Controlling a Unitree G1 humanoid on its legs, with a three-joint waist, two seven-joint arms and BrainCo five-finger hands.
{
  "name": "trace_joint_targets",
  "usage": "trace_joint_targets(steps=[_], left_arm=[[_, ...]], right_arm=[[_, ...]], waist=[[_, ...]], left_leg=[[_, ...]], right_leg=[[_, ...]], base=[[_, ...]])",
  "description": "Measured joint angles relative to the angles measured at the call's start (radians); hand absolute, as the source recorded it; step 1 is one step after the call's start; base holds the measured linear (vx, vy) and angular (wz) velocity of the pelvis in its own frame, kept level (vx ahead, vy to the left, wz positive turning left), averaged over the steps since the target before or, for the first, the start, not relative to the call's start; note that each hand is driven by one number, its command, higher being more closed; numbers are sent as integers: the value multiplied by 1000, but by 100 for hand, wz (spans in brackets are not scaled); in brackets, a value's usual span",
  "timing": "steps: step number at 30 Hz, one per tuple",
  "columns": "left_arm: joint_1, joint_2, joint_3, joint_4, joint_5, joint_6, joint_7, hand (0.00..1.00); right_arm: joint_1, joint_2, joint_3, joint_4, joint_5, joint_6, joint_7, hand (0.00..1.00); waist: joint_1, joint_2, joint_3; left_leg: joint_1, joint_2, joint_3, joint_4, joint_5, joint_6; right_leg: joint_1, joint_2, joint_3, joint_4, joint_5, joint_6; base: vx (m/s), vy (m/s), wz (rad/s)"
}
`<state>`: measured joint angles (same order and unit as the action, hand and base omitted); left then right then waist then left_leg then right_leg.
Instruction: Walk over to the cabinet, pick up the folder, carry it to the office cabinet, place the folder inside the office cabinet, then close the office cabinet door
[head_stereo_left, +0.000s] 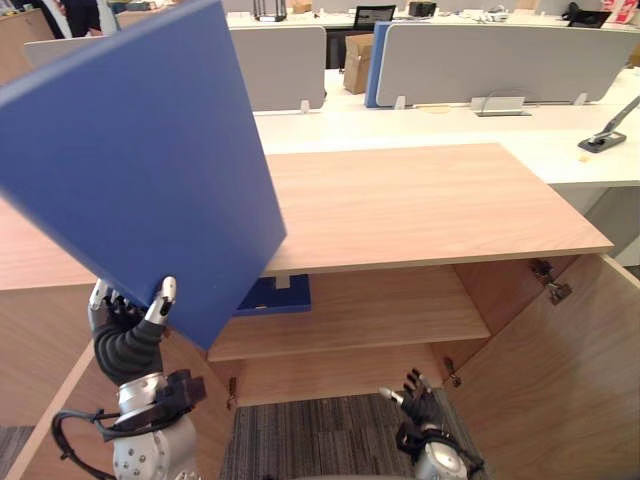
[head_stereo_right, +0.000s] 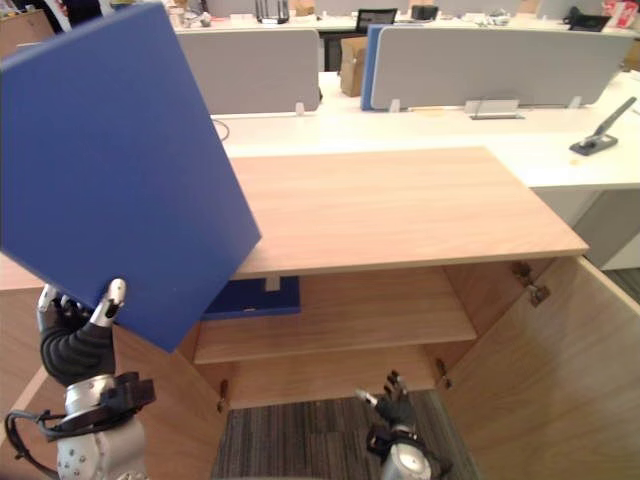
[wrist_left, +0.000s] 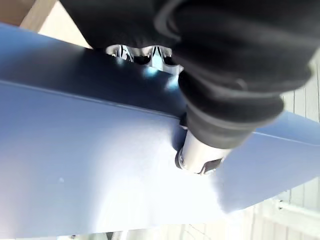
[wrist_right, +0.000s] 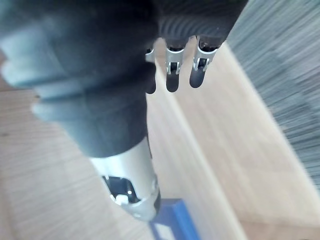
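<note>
Left hand is clamped on the lower edge of the folder, tilted above it; placing is judged in hand, and lowering into the office cabinet beyond the relaxed right hand is needed

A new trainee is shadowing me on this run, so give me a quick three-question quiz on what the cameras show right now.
1. True or false: the blue folder is already inside the office cabinet.
2. The cabinet's right door is: A open, B shut, C removed.
3. What does the right robot hand hold?
Key: 1 false, the left robot hand holds it raised in front of the cabinet; 2 A; 3 nothing, its fingers are relaxed, low over the carpet.
</note>
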<state>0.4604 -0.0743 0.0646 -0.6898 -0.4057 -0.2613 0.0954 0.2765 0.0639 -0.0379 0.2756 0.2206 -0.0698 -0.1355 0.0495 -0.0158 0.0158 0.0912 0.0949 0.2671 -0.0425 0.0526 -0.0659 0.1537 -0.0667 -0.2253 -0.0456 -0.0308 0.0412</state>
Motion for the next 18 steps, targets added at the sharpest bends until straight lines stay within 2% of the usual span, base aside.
trace_joint_targets(steps=[2, 6, 10, 11, 13, 15, 18], left_arm=[[2, -8, -5, -17, -55, -1, -15, 100], [13, -11, -6, -17, -69, -2, -16, 100], [36, -12, -22, -8, -63, -2, 5, 100], [36, -11, -30, 0, -51, -2, 26, 100], [36, -10, -36, 21, -29, 0, 53, 100], [36, -10, -39, 44, -19, 4, 68, 100], [36, -9, -41, 74, -16, 15, 72, 100]], right_arm=[[12, 1, -2, -128, 3, -29, -31, 0], [42, 3, -3, -309, 2, -67, -73, 0], [51, 5, -1, -508, -173, -85, -236, 0], [52, 5, -2, -548, -202, -85, -282, 0], [53, 5, 0, -594, -204, -85, -327, 0], [53, 5, 2, -632, -207, -85, -349, 0], [49, -1, 67, -716, -198, -91, -334, 0]], waist=[[-3, -4, -3], [-3, -3, -5], [-3, 0, -14], [-3, 0, -14], [-3, 1, -14], [-3, 2, -14], [-5, 3, -15]], left_leg=[[1, 6, 20, 19, -17, -2], [4, 15, 39, 41, -35, -7], [15, 22, 56, 59, -52, -10], [15, 23, 57, 62, -53, -10], [15, 23, 57, 65, -53, -10], [15, 23, 57, 66, -53, -10], [15, 24, 59, 66, -53, -10]], right_leg=[[0, 1, 14, 0, 0, 0], [3, 4, 24, 0, 0, 1], [10, 7, 40, 2, -3, 4], [10, 7, 40, 3, -3, 5], [10, 6, 40, 6, -3, 5], [9, 6, 40, 8, -4, 5], [7, 6, 40, 10, -4, 5]], base=[[45, 7, -23], [19, -3, -17], [-4, -4, -13], [0, 0, 0], [-15, 1, 0], [-37, 5, 0], [-24, 3, -1]])
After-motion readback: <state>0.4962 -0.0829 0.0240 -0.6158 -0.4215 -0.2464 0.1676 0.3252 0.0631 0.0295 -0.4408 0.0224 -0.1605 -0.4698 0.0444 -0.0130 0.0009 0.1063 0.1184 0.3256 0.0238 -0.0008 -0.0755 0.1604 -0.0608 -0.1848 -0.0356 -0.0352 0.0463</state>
